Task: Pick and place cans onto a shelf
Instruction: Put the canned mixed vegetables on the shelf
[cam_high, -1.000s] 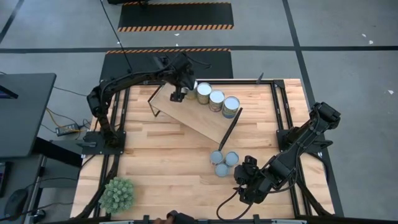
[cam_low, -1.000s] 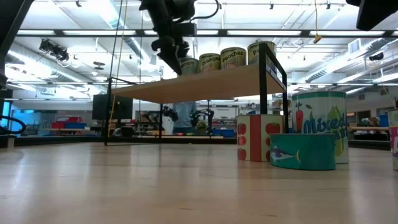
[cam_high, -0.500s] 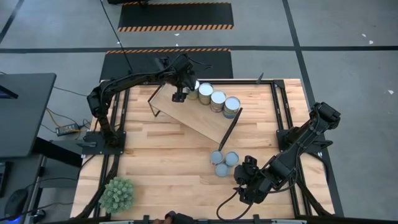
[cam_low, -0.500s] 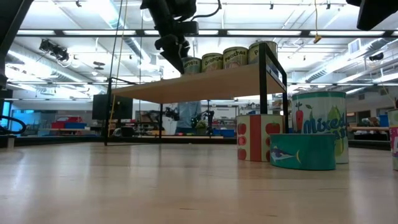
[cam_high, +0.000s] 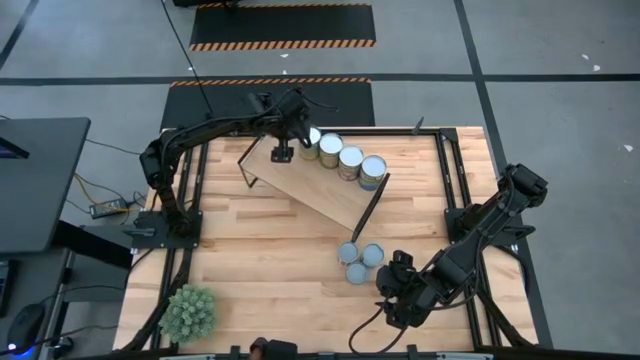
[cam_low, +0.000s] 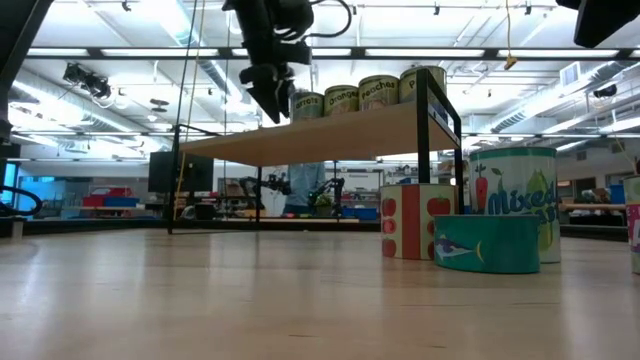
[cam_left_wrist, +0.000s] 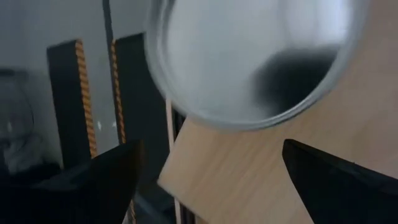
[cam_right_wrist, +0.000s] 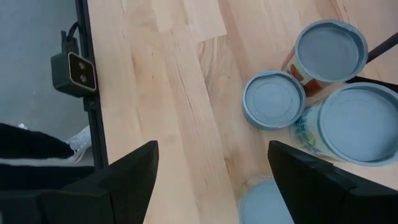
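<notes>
From above, the left gripper (cam_high: 283, 152) has backed a little way off the row of cans since a moment ago and now hangs over the shelf (cam_high: 310, 185) near its far end, just clear of the end can (cam_high: 309, 145). Four cans stand in a line along the shelf's far long edge. Three more cans (cam_high: 358, 260) sit bunched on the table (cam_high: 260, 260) just off the shelf's near end. The right gripper (cam_high: 395, 290) waits by the table's near right corner, and a spiky green plant ball (cam_high: 190, 312) sits at the near left corner.

From table height, the left gripper (cam_low: 268, 90) hangs beside the leftmost can (cam_low: 306, 103), its fingers spread and holding nothing. The floor-level cans (cam_low: 490, 243) stand past the shelf leg (cam_low: 424, 165).

The left wrist camera looks down on a can's pale round top (cam_left_wrist: 252, 59) with both dark fingers (cam_left_wrist: 329, 183) wide apart on either side over the shelf board.

The right wrist camera shows its fingers (cam_right_wrist: 134, 177) parted and empty, with the blue-grey can tops (cam_right_wrist: 273, 99) ahead on the table.
</notes>
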